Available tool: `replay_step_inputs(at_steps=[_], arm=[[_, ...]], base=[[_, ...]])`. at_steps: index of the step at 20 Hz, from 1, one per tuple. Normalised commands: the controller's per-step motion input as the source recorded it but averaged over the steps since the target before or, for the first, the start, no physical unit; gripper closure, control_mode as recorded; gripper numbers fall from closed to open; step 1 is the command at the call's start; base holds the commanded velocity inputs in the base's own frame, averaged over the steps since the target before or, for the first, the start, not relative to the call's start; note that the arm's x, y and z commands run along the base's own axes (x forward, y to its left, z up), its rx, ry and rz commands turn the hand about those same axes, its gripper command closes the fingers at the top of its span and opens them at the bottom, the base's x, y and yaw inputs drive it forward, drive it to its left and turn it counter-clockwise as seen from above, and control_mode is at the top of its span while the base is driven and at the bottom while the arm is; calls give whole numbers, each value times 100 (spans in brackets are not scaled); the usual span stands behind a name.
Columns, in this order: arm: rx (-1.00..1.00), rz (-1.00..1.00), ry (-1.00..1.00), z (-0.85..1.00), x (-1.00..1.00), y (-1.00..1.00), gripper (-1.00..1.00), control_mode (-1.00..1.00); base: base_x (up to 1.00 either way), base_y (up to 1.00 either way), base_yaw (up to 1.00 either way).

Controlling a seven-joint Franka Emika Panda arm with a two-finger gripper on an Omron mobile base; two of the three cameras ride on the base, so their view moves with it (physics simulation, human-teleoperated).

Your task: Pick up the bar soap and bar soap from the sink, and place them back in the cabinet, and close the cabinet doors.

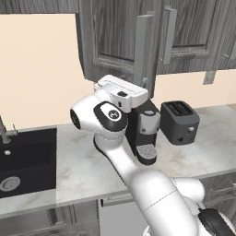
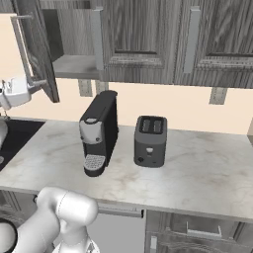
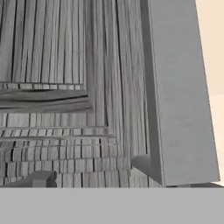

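Marble counter [image 2: 197,163], cabinet door [image 1: 115,41] ajar — hand at its handle [image 3: 179,87], no legible writing

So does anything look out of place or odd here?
One thing: the left cabinet door stands swung out from the cabinet, showing the grey shelf inside, while the neighbouring doors sit flush. The coffee machine and toaster stand upright on the counter, with no spills or damage visible.
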Motion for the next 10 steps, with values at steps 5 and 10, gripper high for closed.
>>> replay_step_inputs(at_steps=[5, 10], arm=[[0, 0, 0, 0, 31, -26, -100, -100], [0, 0, 0, 0, 39, -20, -100, -100]], base=[[0, 0, 0], [0, 0, 0]])
